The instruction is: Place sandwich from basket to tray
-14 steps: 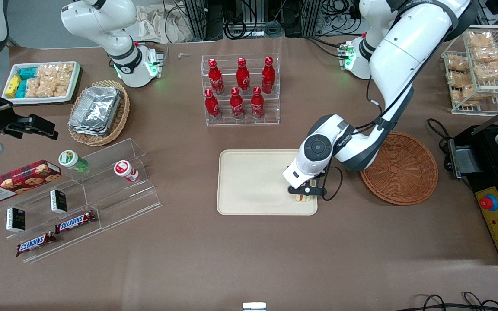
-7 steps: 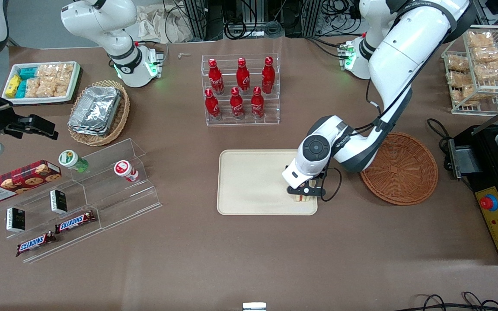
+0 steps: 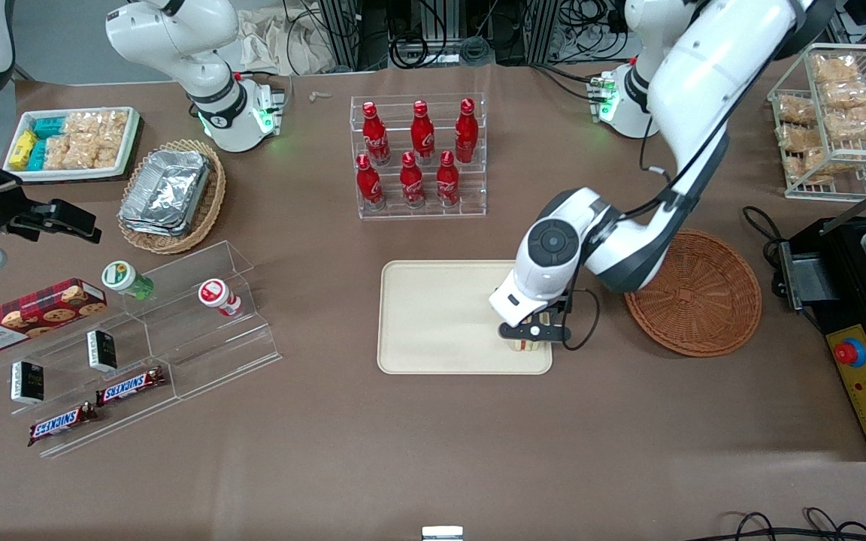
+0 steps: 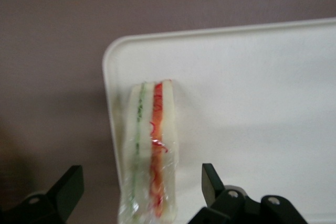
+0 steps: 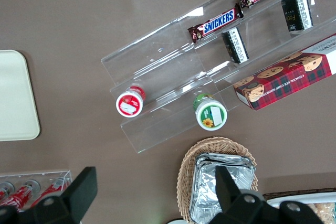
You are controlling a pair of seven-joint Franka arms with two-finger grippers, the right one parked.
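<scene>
Brown table surface (image 3: 433, 451), matte, a few cables (image 3: 794, 526) trailing at the edge nearest the front camera. Toward the parked arm's end: clear acrylic step shelf (image 3: 140, 338) with Snickers bars (image 3: 131, 386), a cookie box (image 3: 27, 314) and two small capped bottles (image 3: 219, 297).

Mid-table: cream tray (image 3: 433, 315). Sandwich (image 3: 529, 344) sits on the tray, midway along the edge on the working arm's side, close to the rim. In the wrist view the sandwich (image 4: 149, 156) lies wrapped, red and green filling edges showing, on the tray (image 4: 252, 108).

Gripper (image 3: 529, 334) hangs directly over the sandwich. Fingers (image 4: 210, 182) spread wide, one each side of the sandwich with clear gaps, touching nothing. Sandwich is released.

Reddish-brown basket (image 3: 696, 293) just beside the tray, toward the working arm's end; nothing visible in it. A black machine with red button (image 3: 865, 353) sits at that table end.

Farther from the camera: acrylic rack of red cola bottles (image 3: 418, 154), tan wicker basket with foil containers (image 3: 170, 195), white tray of snack packets (image 3: 72, 143), wire rack of bagged snacks (image 3: 839, 120). Farthest: arm bases with green lights, cable bundles and aluminium framing past the table edge.
</scene>
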